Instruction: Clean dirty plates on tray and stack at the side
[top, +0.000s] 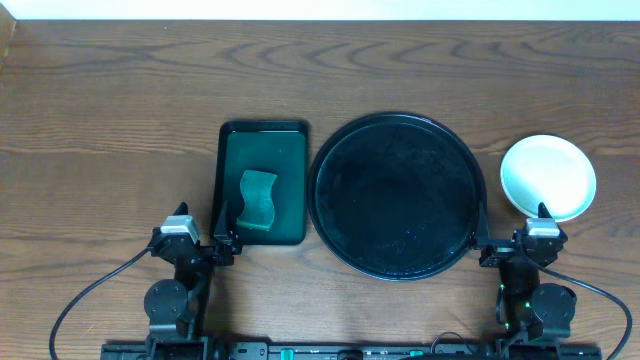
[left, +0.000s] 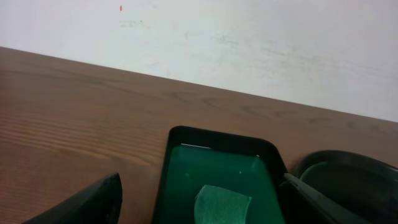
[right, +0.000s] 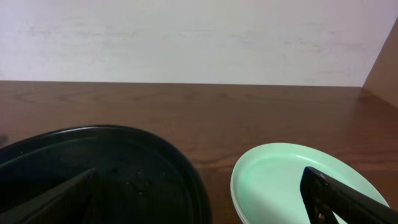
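Note:
The round black tray (top: 395, 195) lies mid-table with nothing on it; its rim also shows in the left wrist view (left: 348, 171) and fills the lower left of the right wrist view (right: 124, 168). The pale mint-white plates (top: 548, 177) sit stacked on the table just right of the tray, and the top one (right: 280, 180) shows no smear. My left gripper (top: 195, 240) rests open at the near edge, facing the green tray, its fingers wide apart around nothing (left: 205, 211). My right gripper (top: 520, 245) is open and empty (right: 199, 208) between the tray and the plates.
A rectangular dark green tray (top: 262, 185) left of the black tray holds a green sponge (top: 257, 198), which sits between my left fingers' line of sight (left: 222, 204). Bare wooden table stretches to the back wall.

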